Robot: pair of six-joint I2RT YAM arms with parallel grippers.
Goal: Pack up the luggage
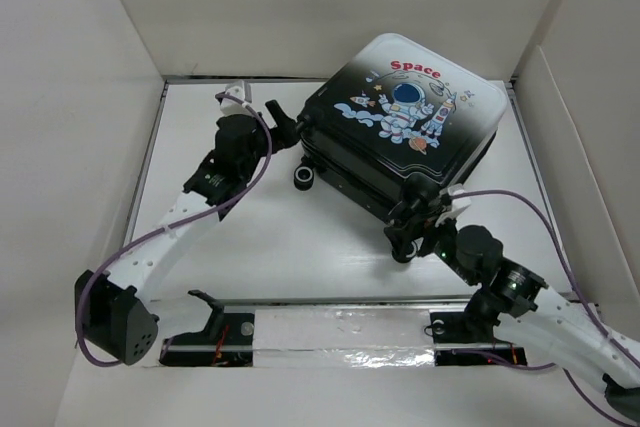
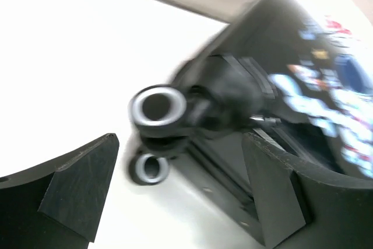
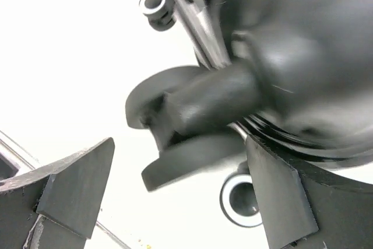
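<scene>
Trouble from here would most likely start at the wheels. The luggage (image 1: pixel 400 122) lies flat and shut on the far right part of the counter (image 1: pixel 260 247). Its astronaut print faces up, it is turned at an angle, and its wheeled edge points toward the arms.

The left fingers (image 2: pixel 76 185) stand wide apart and hold nothing; the left corner wheel (image 2: pixel 157 106) sits just beyond them. The right fingers (image 3: pixel 70 193) are spread just as wide. The near corner caster (image 3: pixel 192 138) sits in the gap between them, unpinched.

That caster is the first risk. With a finger on either side of it, a sideways or upward move of the right arm could hook it and drag or tip the case. The shell is glossy and the counter looks smooth, so a nudge from either arm could slide the case toward the white side wall (image 1: pixel 580 177). If either pair of fingers closes on a wheel, my guess is it would roll or squirt out rather than hold.

Much is hard to read:
- Both wrist views are smeared with blur.
- Whether the right fingers graze the caster cannot be told.
- The zip's state, any handle, the far side of the case and whatever is inside are all hidden.
</scene>
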